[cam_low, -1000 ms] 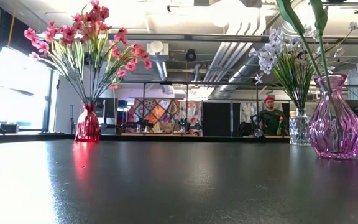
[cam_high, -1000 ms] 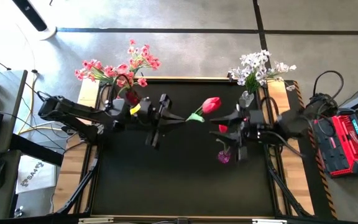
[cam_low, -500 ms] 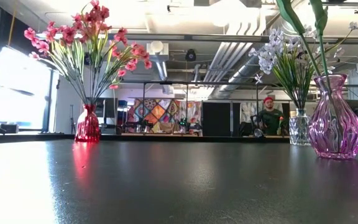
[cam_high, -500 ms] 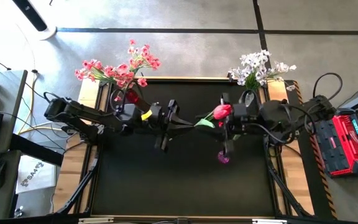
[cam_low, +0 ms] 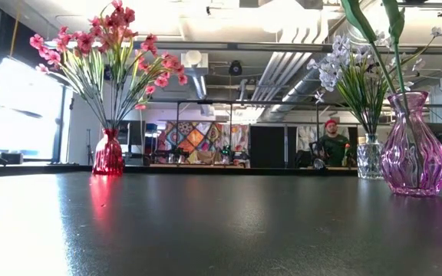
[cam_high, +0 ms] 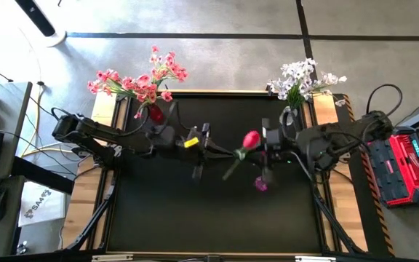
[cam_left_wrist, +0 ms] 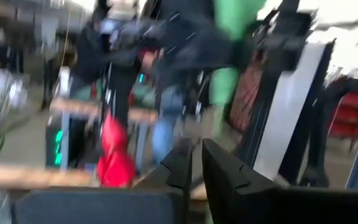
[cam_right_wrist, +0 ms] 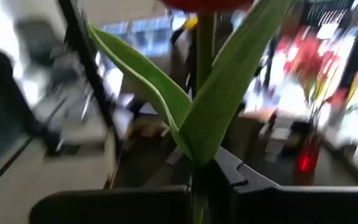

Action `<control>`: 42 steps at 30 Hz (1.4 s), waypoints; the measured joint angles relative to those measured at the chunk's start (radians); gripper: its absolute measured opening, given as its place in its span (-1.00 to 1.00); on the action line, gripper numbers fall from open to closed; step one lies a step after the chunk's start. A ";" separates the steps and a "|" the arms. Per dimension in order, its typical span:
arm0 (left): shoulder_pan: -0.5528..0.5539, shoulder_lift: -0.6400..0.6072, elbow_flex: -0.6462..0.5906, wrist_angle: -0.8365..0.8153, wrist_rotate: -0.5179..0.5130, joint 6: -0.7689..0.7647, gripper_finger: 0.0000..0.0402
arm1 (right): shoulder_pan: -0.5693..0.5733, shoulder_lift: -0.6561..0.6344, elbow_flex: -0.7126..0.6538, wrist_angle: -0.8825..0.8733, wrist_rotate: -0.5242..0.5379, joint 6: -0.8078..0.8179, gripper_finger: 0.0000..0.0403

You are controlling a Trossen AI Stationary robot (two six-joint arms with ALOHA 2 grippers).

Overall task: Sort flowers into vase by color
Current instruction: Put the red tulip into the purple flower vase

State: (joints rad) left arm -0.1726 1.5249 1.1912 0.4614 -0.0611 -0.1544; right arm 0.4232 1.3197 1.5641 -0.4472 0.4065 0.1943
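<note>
black tabletop (cam_high: pixel 195 211) carries three vases; landmark is the purple vase (cam_high: pixel 261 183); red vase with pink blossoms (cam_high: pixel 138 81) sits far across from it, clear vase with white blossoms (cam_high: pixel 300 78) just behind it; right gripper (cam_high: pixel 265 145) hangs above the purple vase, fingers clamped on the stem of the red tulip (cam_high: pixel 250 139); left gripper (cam_high: pixel 217 151) just beside, fingers near closed, maybe touching the stem, cannot tell; risk: both pulling would bend or drop the stem; tilted stem may miss the narrow neck, or nudge the vase over
</note>
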 joint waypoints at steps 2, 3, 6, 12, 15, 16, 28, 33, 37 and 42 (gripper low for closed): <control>0.000 0.000 0.000 -0.074 0.000 -0.027 -0.81 | 0.018 0.000 0.041 -0.138 -0.043 0.071 -0.98; -0.001 0.000 0.000 -0.103 0.000 -0.036 -0.79 | 0.029 0.000 0.062 -0.200 -0.067 0.105 -0.98; -0.012 0.000 0.000 -0.159 -0.001 -0.053 -0.70 | 0.076 0.000 0.121 -0.365 -0.104 0.198 -0.99; -0.028 0.034 0.000 -0.171 -0.079 -0.053 -0.55 | 0.208 -0.002 0.160 -0.663 0.054 0.407 -0.99; -0.027 0.083 0.000 -0.161 -0.093 -0.054 -0.46 | 0.292 -0.002 0.106 -0.759 0.297 0.547 -0.99; -0.027 0.105 0.000 -0.151 -0.094 -0.054 -0.42 | 0.313 -0.001 0.085 -0.774 0.367 0.589 -0.99; -0.026 0.338 0.000 -0.038 -0.091 -0.158 -0.07 | 0.398 -0.001 -0.099 -0.814 0.631 0.888 -0.99; -0.026 0.383 0.000 -0.041 -0.078 -0.162 -0.06 | 0.398 -0.003 -0.163 -0.810 0.682 0.957 -0.99; -0.027 0.393 0.000 -0.039 -0.076 -0.177 -0.06 | 0.398 0.000 -0.173 -0.799 0.676 0.951 -0.99; -0.026 0.393 0.000 -0.035 -0.077 -0.177 -0.06 | 0.398 -0.001 -0.159 -0.800 0.675 0.906 -0.99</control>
State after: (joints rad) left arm -0.1983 1.9182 1.1912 0.4260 -0.1378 -0.3313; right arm 0.8211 1.3189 1.4055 -1.2467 1.0814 1.1007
